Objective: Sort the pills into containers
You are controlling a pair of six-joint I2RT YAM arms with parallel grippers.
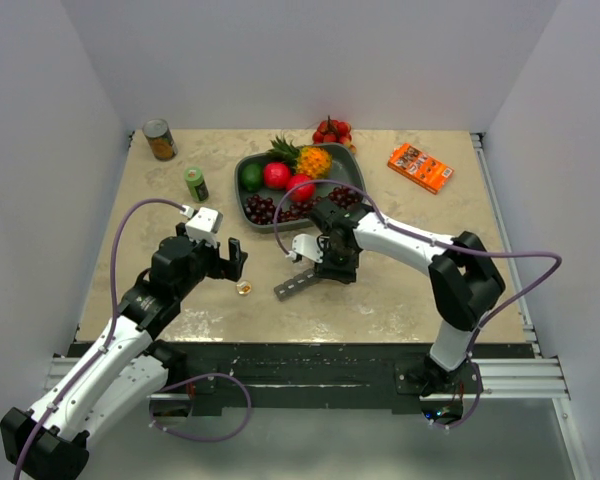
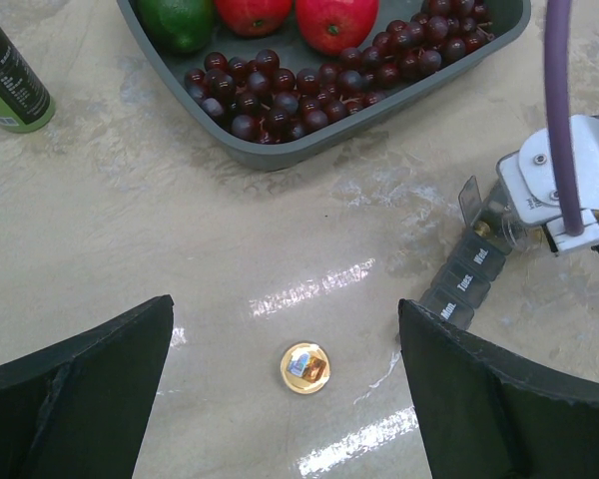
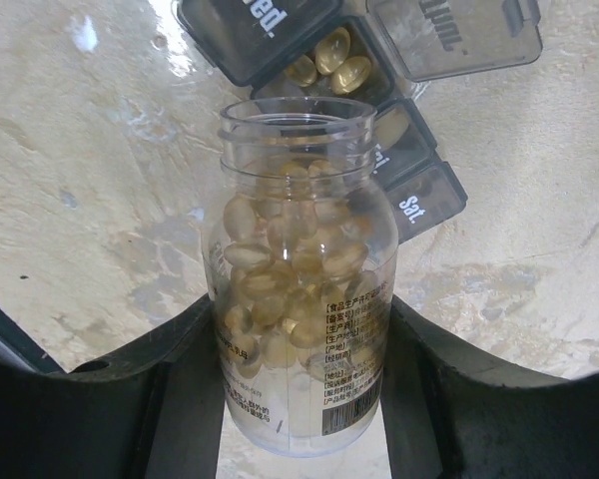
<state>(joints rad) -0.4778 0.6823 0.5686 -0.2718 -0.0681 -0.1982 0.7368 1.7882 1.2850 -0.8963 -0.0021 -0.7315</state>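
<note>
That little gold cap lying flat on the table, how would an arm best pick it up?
By its rim, pinched on two opposite sides, coming straight down from above. The gold cap lies flat, low and round, so only its edge offers a hold, and bare table surrounds it. The left gripper, jaws open, hangs over it with a finger to each side.

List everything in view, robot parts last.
Can: one, brownish, far left.
Bottle: one, green, left of tray.
Tray: one, grey, far centre.
Grapes: many, dark red, in tray.
Green fruit: one, in tray.
Red fruits: two, in tray.
Pineapple: one, yellow, in tray.
Red cluster: one, behind tray.
Box: one, orange, far right.
Pill organiser: one, dark grey, centre, lid open.
Cap: one, gold, under left claw.
Pill bottle: one, clear, in right claw.
Left claw: one, black, open.
Right claw: one, black, gripping pill bottle.
</note>
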